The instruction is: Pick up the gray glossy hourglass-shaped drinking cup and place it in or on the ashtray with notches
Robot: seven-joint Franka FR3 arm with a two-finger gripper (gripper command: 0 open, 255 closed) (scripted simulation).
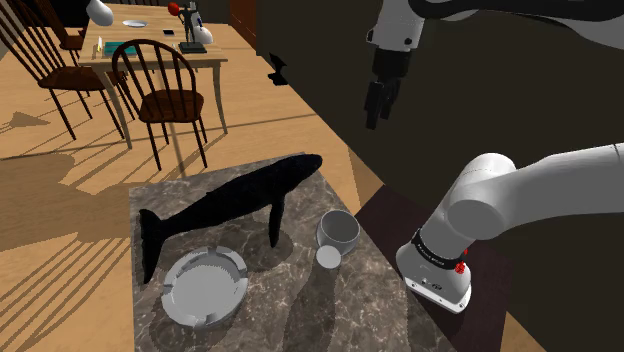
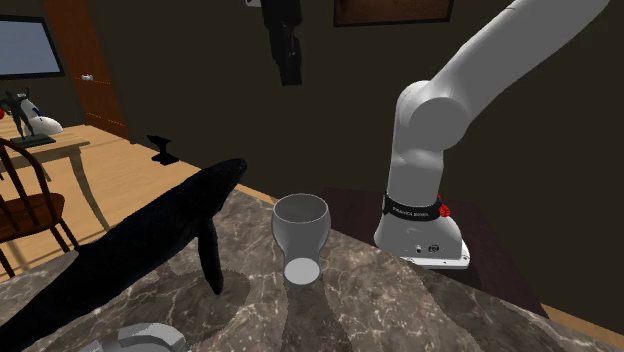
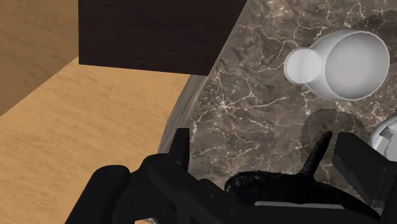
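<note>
Hanging well above the table, the gripper has its fingers spread and empty, well apart from the cup. The cup sits near the table edge that borders the stand, just beside the lower fin of a black whale. The cup stands upright. The ashtray lies toward the opposite edge, under the whale's tail end.

Several things could go wrong from here. A descent slightly off line would likely nudge the cup toward the nearby edge or against the fin. The glossy, waisted wall may slip through the fingers if they close above or below the narrow part. A low carry risks clipping the whale's fin. A cup set on the ashtray's notched rim rather than in its hollow would probably topple.
</note>
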